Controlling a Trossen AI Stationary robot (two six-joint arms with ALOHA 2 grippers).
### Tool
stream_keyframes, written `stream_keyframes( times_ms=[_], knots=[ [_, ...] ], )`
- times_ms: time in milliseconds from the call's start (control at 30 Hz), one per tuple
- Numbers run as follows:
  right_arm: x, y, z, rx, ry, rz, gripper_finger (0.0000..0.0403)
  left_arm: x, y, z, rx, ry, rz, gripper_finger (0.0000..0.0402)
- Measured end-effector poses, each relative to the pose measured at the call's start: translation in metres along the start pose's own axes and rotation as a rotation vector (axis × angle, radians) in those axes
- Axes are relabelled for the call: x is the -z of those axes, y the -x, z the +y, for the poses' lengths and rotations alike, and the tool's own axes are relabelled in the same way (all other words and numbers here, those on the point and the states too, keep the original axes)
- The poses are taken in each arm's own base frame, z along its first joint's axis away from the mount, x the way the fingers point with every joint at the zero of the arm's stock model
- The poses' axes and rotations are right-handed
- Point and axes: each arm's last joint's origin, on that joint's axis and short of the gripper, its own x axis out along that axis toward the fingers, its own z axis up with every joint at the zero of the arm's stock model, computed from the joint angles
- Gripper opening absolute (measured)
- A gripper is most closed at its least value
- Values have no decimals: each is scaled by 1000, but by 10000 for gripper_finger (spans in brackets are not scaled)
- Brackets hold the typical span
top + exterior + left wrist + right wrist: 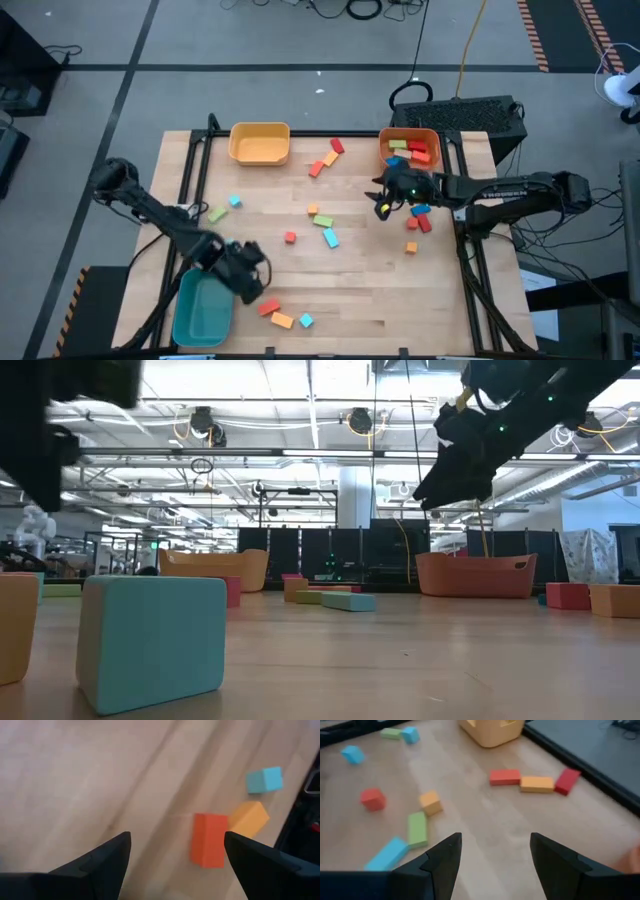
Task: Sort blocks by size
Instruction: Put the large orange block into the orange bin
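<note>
Hovering wide-open, your left gripper (pixel 247 268) sits near the red block (pixel 209 840) that touches an orange block (pixel 248 818); dropping carelessly could nudge both. Your right gripper (pixel 392 196) waits empty, fingers parted.

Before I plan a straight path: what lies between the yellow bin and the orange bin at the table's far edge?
In the high view, between the yellow plastic bin and orange plastic bin lie three blocks: red, orange and red-orange.
</note>
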Motion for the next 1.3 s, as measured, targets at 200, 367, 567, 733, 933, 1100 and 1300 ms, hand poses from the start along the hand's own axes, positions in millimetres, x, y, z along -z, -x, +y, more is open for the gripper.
stream_keyframes(
  times_ms=[200, 367, 567, 733, 933, 1100, 1300],
  knots=[
    [5, 5, 15, 62, -25, -40, 224, 26, -26, -16, -6, -77, 4, 321],
    [7, 8, 22, 90, -60, -64, 224, 46, -50, -16, -79, -159, 57, 321],
    [12, 4, 31, 115, -102, -78, 224, 51, -57, -20, -67, -242, 66, 321],
    [15, -5, 40, 83, -105, -94, 224, 49, -52, -17, -81, -299, 81, 321],
    [18, -17, 49, 53, -113, -117, 224, 47, -45, -12, -100, -301, 87, 321],
    [21, -24, 56, 27, -138, -129, 224, 45, -39, -12, -102, -301, 65, 321],
    [25, -23, 62, 6, -174, -126, 224, 44, -35, -15, -62, -317, 43, 322]
  ],
)
